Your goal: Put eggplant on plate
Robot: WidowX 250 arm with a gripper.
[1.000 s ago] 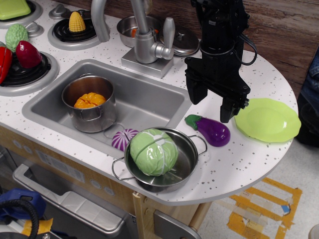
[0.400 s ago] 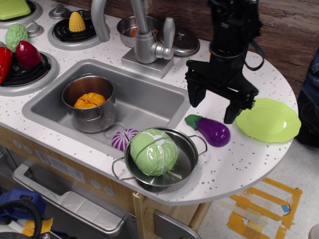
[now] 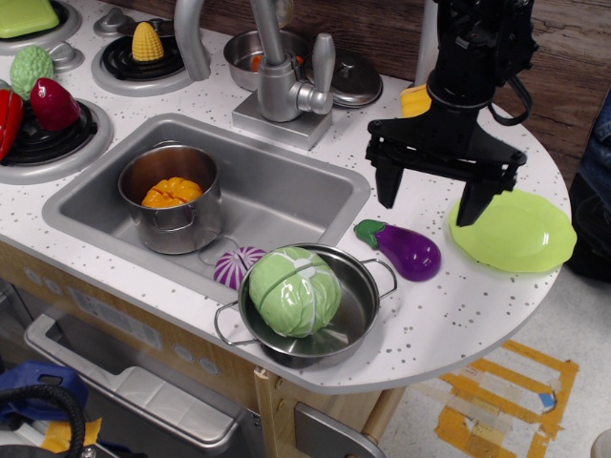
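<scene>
The glossy purple eggplant (image 3: 408,250) with a green stem cap lies on the white speckled counter, between the steel pan and the plate. The lime-green plate (image 3: 520,232) lies flat at the counter's right end. My black gripper (image 3: 429,205) hangs above and just behind the eggplant, open wide and empty. Its left finger (image 3: 387,187) is above the eggplant's stem end. Its right finger (image 3: 470,203) is over the plate's left edge.
A steel pan (image 3: 361,307) with a green cabbage (image 3: 294,291) sits at the counter's front edge, left of the eggplant. A striped purple-and-white vegetable (image 3: 234,266) lies beside it. The sink (image 3: 277,196) holds a steel pot (image 3: 172,198). The faucet (image 3: 279,76) stands behind.
The gripper has moved to the right and a little up, and its fingers have spread wider. The eggplant and plate have not moved.
</scene>
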